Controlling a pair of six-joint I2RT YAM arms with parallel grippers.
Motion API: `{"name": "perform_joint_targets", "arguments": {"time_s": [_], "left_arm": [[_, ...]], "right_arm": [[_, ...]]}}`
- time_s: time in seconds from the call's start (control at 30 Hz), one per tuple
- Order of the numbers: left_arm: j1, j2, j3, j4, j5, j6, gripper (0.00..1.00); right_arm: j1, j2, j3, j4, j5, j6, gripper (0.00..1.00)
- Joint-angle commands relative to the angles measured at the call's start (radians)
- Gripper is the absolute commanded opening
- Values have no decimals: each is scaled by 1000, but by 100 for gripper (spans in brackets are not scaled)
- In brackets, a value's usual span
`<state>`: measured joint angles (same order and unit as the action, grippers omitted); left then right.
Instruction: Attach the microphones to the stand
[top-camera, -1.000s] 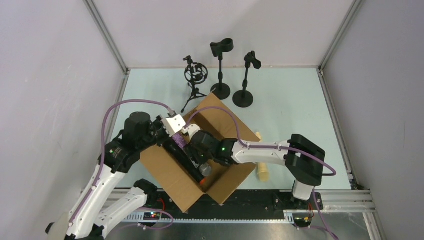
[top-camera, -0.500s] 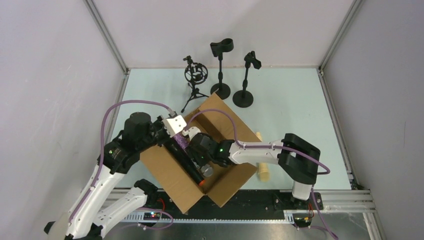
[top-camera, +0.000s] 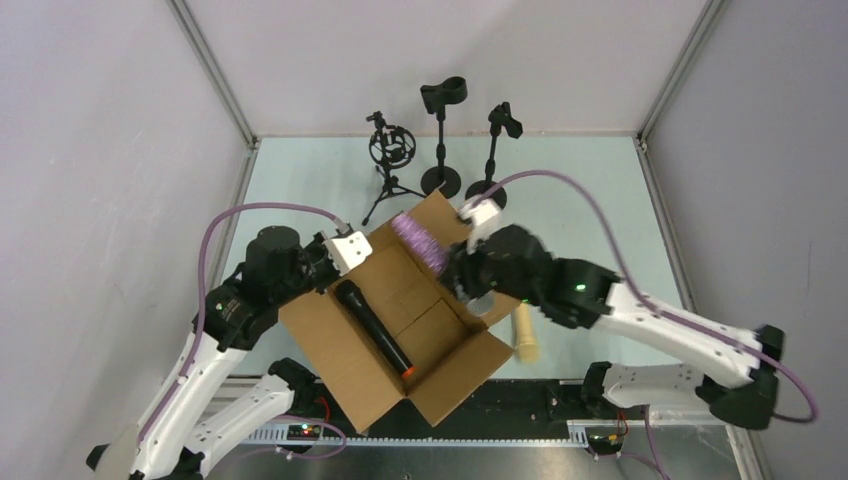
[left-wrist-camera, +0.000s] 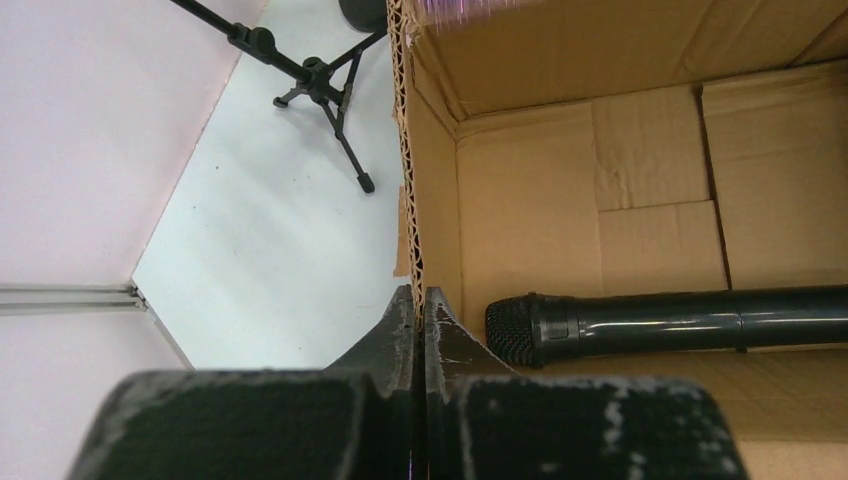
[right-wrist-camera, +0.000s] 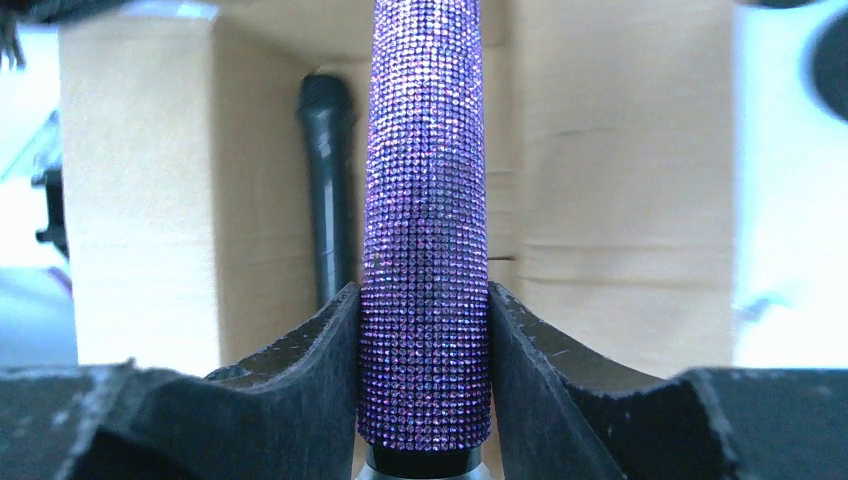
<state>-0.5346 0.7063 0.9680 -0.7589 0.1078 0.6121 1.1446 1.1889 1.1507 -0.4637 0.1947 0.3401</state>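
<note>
My right gripper (top-camera: 452, 268) is shut on the purple glitter microphone (top-camera: 421, 242) and holds it above the far corner of the cardboard box (top-camera: 345, 352). In the right wrist view the purple microphone (right-wrist-camera: 425, 220) stands between my fingers (right-wrist-camera: 310, 345). The black microphone with the orange end (top-camera: 373, 327) lies inside the box; it shows in the left wrist view (left-wrist-camera: 670, 320) too. My left gripper (left-wrist-camera: 420, 300) is shut on the box's left wall (left-wrist-camera: 412, 180). The cream-beige microphone (top-camera: 526, 338) lies on the table right of the box. Three black stands, one (top-camera: 388, 150), one (top-camera: 442, 130) and one (top-camera: 493, 160), wait at the back.
The box's flaps stand open to different sides. White walls with metal rails (top-camera: 215, 75) close in the table on three sides. The right arm (top-camera: 660, 325) stretches across the table's right half.
My right gripper has lifted the purple microphone out of the box and carried it up and toward the back right. The black microphone now lies uncovered. My left gripper has stayed on the box wall.
</note>
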Motion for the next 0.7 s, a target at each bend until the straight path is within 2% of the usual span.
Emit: {"name": "perform_joint_targets", "arguments": {"time_s": [0.0,0.07,0.17,0.23,0.57,0.67], "left_arm": [[-8,-4,-2,12,40,14,0],[-7,-2,2,14,36,18,0],[-7,-1,1,16,32,20,0],[-7,-1,1,16,34,19,0],[-7,5,19,19,31,22,0],[-7,4,23,18,31,25,0]], "right_arm": [[-175,-162,60,-141,123,36,5],[-286,-219,55,-230,127,57,4],[-452,-274,-18,-265,50,66,3],[-512,-302,-72,-277,23,80,2],[-675,-289,-339,-290,26,151,0],[-687,-254,-339,-285,36,163,0]]}}
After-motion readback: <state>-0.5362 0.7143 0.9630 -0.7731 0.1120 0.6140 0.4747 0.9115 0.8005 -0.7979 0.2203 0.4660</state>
